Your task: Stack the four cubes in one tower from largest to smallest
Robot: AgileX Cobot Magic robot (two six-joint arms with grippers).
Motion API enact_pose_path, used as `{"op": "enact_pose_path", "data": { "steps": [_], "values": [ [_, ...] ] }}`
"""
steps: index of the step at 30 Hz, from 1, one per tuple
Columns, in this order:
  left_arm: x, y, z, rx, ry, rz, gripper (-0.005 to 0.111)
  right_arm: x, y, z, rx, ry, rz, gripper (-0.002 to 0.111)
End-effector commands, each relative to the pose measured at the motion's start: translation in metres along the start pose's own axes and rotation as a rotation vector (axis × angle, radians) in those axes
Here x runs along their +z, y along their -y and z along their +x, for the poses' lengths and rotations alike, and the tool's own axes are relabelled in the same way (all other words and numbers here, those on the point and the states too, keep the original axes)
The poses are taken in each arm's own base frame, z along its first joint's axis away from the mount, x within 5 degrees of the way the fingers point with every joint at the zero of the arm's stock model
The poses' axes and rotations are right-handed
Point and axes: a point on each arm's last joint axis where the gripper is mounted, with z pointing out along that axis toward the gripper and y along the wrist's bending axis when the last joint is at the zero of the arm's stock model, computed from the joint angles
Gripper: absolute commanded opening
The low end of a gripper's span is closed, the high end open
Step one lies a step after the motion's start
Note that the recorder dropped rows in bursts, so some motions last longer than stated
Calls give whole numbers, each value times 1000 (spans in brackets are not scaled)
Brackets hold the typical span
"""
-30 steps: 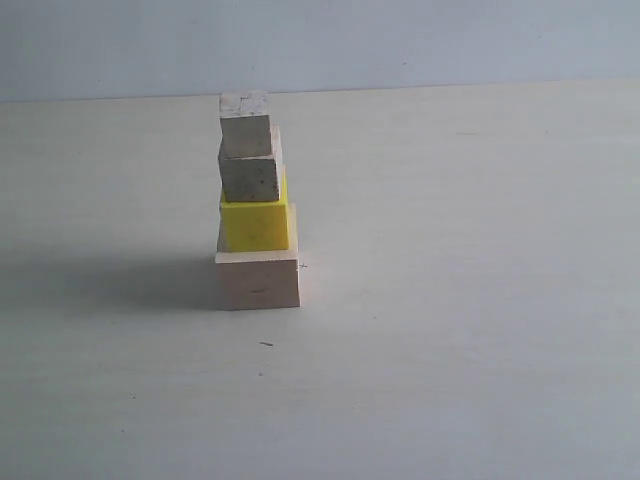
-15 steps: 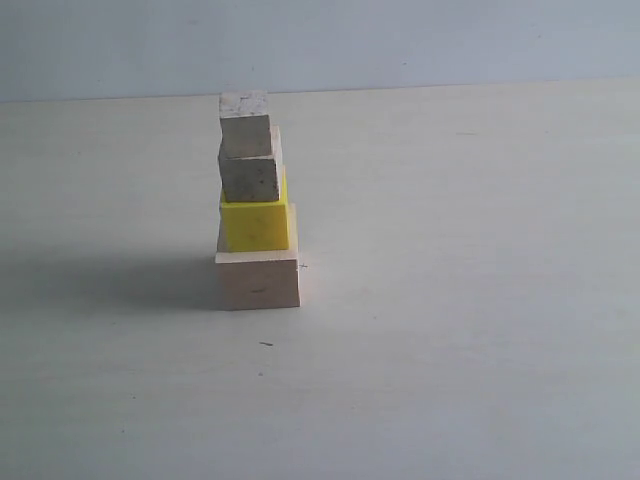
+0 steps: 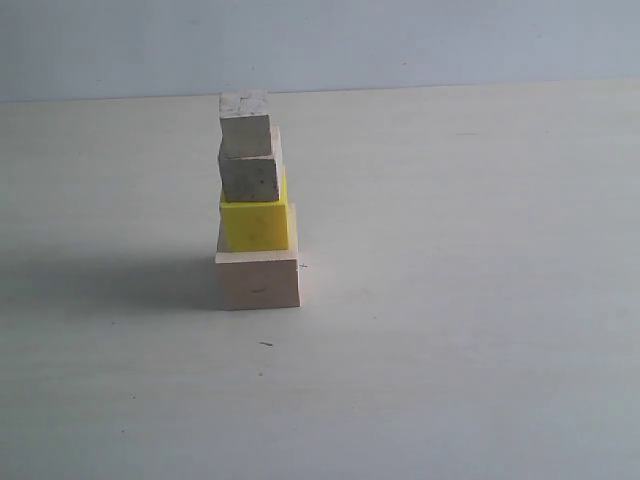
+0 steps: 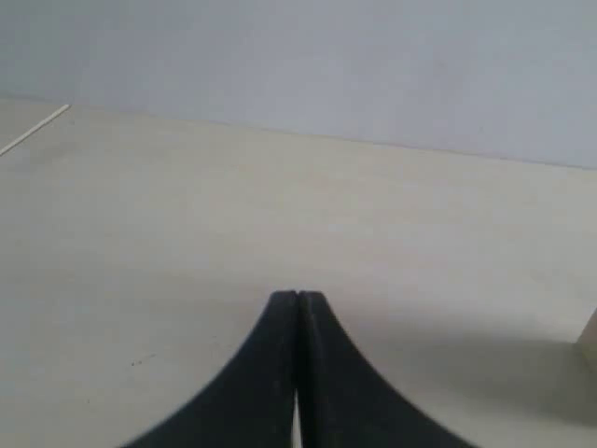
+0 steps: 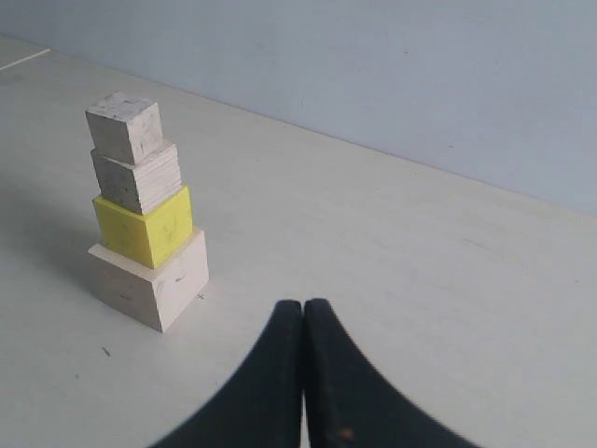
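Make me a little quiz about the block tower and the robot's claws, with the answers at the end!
1. True or false: the yellow cube sits directly on the large pale cube.
2. How many cubes are in the tower?
3. Pick one: the right gripper is A) shut and empty, B) holding a cube, C) open wide.
Key: 1 true; 2 four; 3 A.

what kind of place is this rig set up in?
Probably a lab or test bench rather than a home. There is a bare pale tabletop against a blank grey-blue wall, and a tower of four plain cubes stands on it. The left end effector and right end effector are shut.
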Motion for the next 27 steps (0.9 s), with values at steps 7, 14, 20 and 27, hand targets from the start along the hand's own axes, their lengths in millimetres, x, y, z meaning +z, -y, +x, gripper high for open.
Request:
{"op": "enact_pose_path", "data": {
  "steps": [7, 14, 20, 27],
  "values": [
    [0, -1, 4, 18, -31, -14, 0, 0, 0, 0, -5, 11, -2, 0],
    [0, -1, 4, 21, -39, -15, 0, 0, 0, 0, -3, 11, -2, 0],
    [0, -1, 5, 3, -42, -13, 0, 0, 0, 0, -5, 11, -2, 0],
    [0, -1, 5, -16, -46, -7, 0, 0, 0, 0, -5, 11, -2, 0]
  ]
}}
